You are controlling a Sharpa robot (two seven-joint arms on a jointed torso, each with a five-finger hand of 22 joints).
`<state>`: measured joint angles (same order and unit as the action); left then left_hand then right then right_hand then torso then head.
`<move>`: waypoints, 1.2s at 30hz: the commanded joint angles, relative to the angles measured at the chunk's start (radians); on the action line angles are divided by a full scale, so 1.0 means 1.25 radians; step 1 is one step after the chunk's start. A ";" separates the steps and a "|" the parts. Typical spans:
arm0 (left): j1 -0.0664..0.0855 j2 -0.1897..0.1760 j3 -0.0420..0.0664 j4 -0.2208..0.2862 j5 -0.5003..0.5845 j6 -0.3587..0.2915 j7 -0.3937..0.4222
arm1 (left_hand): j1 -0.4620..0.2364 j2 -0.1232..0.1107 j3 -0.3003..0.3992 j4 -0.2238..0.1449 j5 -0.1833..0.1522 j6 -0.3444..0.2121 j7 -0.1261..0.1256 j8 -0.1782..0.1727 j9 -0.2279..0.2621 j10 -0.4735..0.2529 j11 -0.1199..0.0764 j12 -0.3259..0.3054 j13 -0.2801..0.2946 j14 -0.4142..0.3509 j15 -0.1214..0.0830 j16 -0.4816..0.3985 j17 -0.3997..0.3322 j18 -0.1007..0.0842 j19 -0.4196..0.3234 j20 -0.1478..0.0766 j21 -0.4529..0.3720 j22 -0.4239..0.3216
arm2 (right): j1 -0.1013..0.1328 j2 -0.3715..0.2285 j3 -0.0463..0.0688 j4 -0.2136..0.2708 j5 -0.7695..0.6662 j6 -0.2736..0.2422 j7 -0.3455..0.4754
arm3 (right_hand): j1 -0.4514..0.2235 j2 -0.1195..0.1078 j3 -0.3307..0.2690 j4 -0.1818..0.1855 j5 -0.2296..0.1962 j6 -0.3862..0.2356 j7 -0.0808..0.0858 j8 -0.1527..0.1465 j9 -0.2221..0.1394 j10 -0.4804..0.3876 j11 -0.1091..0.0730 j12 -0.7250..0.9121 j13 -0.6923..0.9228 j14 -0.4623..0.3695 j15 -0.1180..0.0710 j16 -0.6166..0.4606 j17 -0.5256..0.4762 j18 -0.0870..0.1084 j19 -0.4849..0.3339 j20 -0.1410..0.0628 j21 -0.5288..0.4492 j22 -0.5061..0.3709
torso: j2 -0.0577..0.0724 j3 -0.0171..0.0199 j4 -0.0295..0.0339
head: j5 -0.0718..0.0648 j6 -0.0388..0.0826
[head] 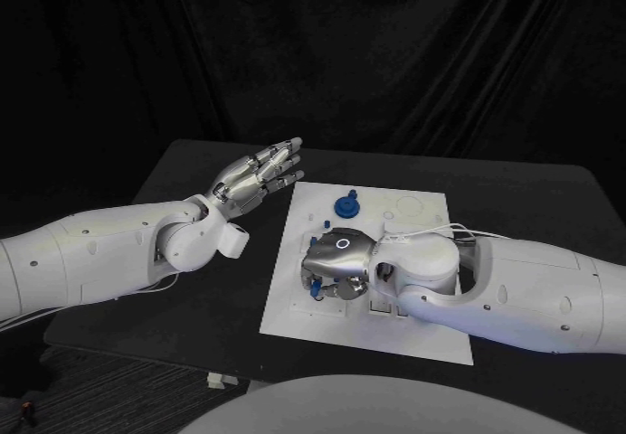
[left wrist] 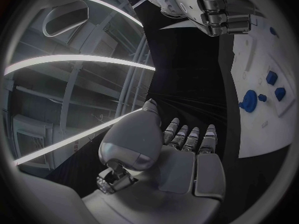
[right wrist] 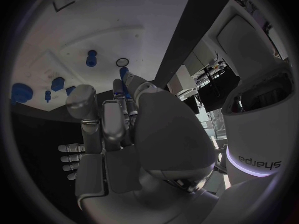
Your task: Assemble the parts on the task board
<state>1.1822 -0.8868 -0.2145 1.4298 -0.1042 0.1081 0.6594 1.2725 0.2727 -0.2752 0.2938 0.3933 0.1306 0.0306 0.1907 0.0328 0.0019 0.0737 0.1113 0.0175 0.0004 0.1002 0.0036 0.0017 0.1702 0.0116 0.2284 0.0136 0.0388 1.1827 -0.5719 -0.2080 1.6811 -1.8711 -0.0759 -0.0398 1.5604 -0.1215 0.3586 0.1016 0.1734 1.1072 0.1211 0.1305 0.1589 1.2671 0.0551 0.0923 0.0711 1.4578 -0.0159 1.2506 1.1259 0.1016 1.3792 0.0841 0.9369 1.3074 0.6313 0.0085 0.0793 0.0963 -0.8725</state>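
Note:
The white task board lies in the middle of the black table. My right hand hangs low over the board's middle with its fingers curled down, and it pinches a small blue part at its fingertips; that blue part sits between the thumb and a finger. A larger blue part stands near the board's far edge. Several more blue parts stand on the board, with a blue peg beside a ring-shaped hole. My left hand hovers left of the board, fingers stretched and empty.
The black table has bare surface to the left of the board, under my left arm. The left wrist view shows the board with blue parts and my right hand curled above it. Dark curtains hang behind.

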 commanded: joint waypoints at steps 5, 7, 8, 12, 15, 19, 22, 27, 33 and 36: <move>-0.003 0.001 0.001 -0.001 -0.001 0.020 0.003 | 0.011 0.003 0.006 -0.001 0.010 0.015 0.031 -0.003 0.001 0.002 0.011 0.011 0.002 0.000 0.004 -0.003 -0.001 0.009 0.002 0.001 -0.001 0.000 | -0.005 0.002 0.001 -0.005 -0.023 0.025 -0.001 | 0.004 -0.002 0.004 -0.010 0.006 0.006 0.001 -0.002 0.001 0.008 0.000 0.006 0.002 -0.004 -0.005 -0.002 -0.002 0.006 -0.005 -0.001 0.003 0.096 | 0.000 0.0000 0.0003 | 0.001 0.000; -0.003 0.001 0.001 -0.001 -0.001 0.021 0.001 | 0.012 0.003 0.007 -0.001 0.011 0.018 0.038 -0.003 0.001 0.002 0.010 0.013 0.002 0.000 0.004 -0.003 -0.001 0.009 0.002 0.001 -0.001 0.000 | -0.006 0.002 0.001 -0.005 -0.023 0.032 0.001 | 0.005 -0.002 0.005 -0.012 0.007 0.006 0.001 -0.002 0.001 0.007 0.000 0.005 0.002 -0.005 -0.005 -0.003 -0.003 0.006 -0.005 -0.001 0.003 0.096 | 0.000 0.0000 0.0003 | 0.000 0.000; -0.003 0.001 0.001 -0.001 -0.001 0.021 0.000 | 0.012 0.003 0.007 -0.001 0.011 0.018 0.038 -0.003 0.001 0.002 0.010 0.013 0.002 0.000 0.004 -0.003 -0.001 0.009 0.002 0.001 -0.001 0.000 | -0.006 0.002 0.001 -0.005 -0.023 0.035 0.002 | 0.006 -0.002 0.005 -0.013 0.008 0.007 0.001 -0.002 0.001 0.007 0.000 0.005 0.002 -0.005 -0.005 -0.003 -0.002 0.006 -0.006 -0.001 0.002 0.096 | 0.000 0.0000 0.0003 | 0.000 0.000; -0.004 0.000 0.001 -0.001 -0.001 0.023 -0.002 | 0.012 0.003 0.007 -0.001 0.011 0.019 0.039 -0.003 0.001 0.002 0.010 0.014 0.002 0.000 0.004 -0.003 -0.001 0.009 0.002 0.001 -0.001 0.001 | -0.007 0.002 0.001 -0.006 -0.023 0.044 0.005 | 0.007 -0.002 0.007 -0.015 0.010 0.007 0.001 -0.003 0.001 0.007 0.000 0.005 0.002 -0.006 -0.005 -0.005 -0.004 0.007 -0.007 -0.002 0.001 0.096 | -0.001 0.0001 0.0002 | 0.001 0.000; -0.004 -0.001 0.001 -0.001 -0.001 0.025 -0.004 | 0.013 0.003 0.007 -0.001 0.011 0.020 0.039 -0.002 0.001 0.003 0.011 0.015 0.003 0.000 0.004 -0.003 -0.001 0.009 0.002 0.001 -0.001 0.001 | -0.008 0.000 0.000 -0.007 -0.023 0.051 0.005 | 0.008 -0.001 0.007 -0.016 0.011 0.009 0.001 -0.003 0.001 0.006 0.001 0.004 0.002 -0.006 -0.005 -0.005 -0.005 0.007 -0.008 -0.002 0.000 0.096 | 0.000 0.0000 0.0001 | 0.005 0.000; -0.004 -0.001 0.001 -0.001 -0.001 0.025 -0.006 | 0.013 0.003 0.007 -0.001 0.012 0.021 0.040 -0.002 0.001 0.003 0.012 0.015 0.003 0.000 0.005 -0.003 -0.001 0.009 0.002 0.001 -0.001 0.001 | -0.009 -0.002 0.000 -0.007 -0.023 0.055 0.005 | 0.008 -0.001 0.009 -0.018 0.013 0.012 0.001 -0.002 0.001 0.005 0.001 0.003 0.001 -0.007 -0.004 -0.005 -0.004 0.007 -0.008 -0.002 0.000 0.096 | 0.000 0.0001 0.0001 | 0.010 0.000; -0.004 0.000 0.001 -0.001 -0.001 0.027 -0.007 | 0.013 0.003 0.007 -0.001 0.012 0.021 0.040 -0.002 0.001 0.003 0.012 0.015 0.003 0.000 0.005 -0.003 -0.001 0.009 0.002 0.001 -0.001 0.001 | -0.010 -0.001 0.000 -0.008 -0.023 0.057 0.007 | 0.010 -0.001 0.010 -0.021 0.015 0.013 0.001 -0.003 0.001 0.005 0.001 0.003 0.001 -0.008 -0.004 -0.006 -0.004 0.007 -0.009 -0.002 0.000 0.096 | 0.001 0.0000 0.0001 | 0.010 0.000; -0.004 0.000 0.001 -0.001 -0.001 0.028 -0.007 | 0.013 0.003 0.007 -0.001 0.012 0.021 0.040 -0.002 0.001 0.003 0.012 0.015 0.003 0.000 0.005 -0.003 -0.001 0.009 0.002 0.001 -0.001 0.001 | -0.013 -0.001 0.000 -0.009 -0.023 0.060 0.007 | 0.011 -0.001 0.012 -0.024 0.019 0.015 0.001 -0.003 0.001 0.004 0.002 0.002 0.002 -0.009 -0.004 -0.007 -0.006 0.007 -0.011 -0.002 -0.003 0.095 | 0.000 -0.0002 0.0004 | 0.010 0.000; -0.005 -0.001 0.001 -0.001 -0.001 0.029 -0.009 | 0.014 0.004 0.008 -0.001 0.012 0.022 0.041 -0.003 0.001 0.003 0.012 0.016 0.003 0.000 0.005 -0.003 -0.001 0.009 0.002 0.002 -0.001 0.001 | -0.017 -0.001 0.000 -0.009 -0.024 0.054 0.004 | 0.013 -0.001 0.014 -0.027 0.022 0.015 0.002 -0.004 0.001 0.004 0.002 0.002 0.002 -0.009 -0.004 -0.007 -0.005 0.007 -0.013 -0.002 -0.004 0.095 | 0.000 0.0001 0.0000 | 0.012 0.000; -0.005 -0.001 0.001 -0.001 -0.001 0.030 -0.010 | 0.014 0.004 0.008 -0.001 0.012 0.022 0.041 -0.003 0.001 0.003 0.012 0.016 0.003 0.000 0.005 -0.003 -0.001 0.009 0.002 0.002 -0.001 0.001 | -0.017 -0.002 0.000 -0.009 -0.036 0.048 0.004 | 0.013 -0.001 0.014 -0.028 0.024 0.016 0.002 -0.004 0.001 0.004 0.002 0.001 0.002 -0.009 -0.004 -0.006 -0.004 0.007 -0.013 -0.002 -0.003 0.095 | 0.000 0.0000 0.0003 | 0.012 0.000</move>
<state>1.1783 -0.8883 -0.2145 1.4277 -0.1041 0.1290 0.6389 1.2770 0.2773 -0.2725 0.2910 0.4021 0.1556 0.0771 0.1907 0.0329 0.0051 0.0842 0.1275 0.0194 0.0004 0.1002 0.0036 0.0012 0.1702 0.0117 0.2286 0.0136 0.0390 1.1650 -0.5728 -0.2066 1.6689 -1.8945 -0.0215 -0.0306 1.5742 -0.1264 0.3765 0.0727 0.1966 1.1165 0.1234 0.1216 0.1593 1.2685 0.0538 0.0974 0.0725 1.4543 -0.0195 1.2467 1.1191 0.1016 1.3686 0.0806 0.9378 1.3080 0.6312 0.0084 0.0795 0.1114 -0.8725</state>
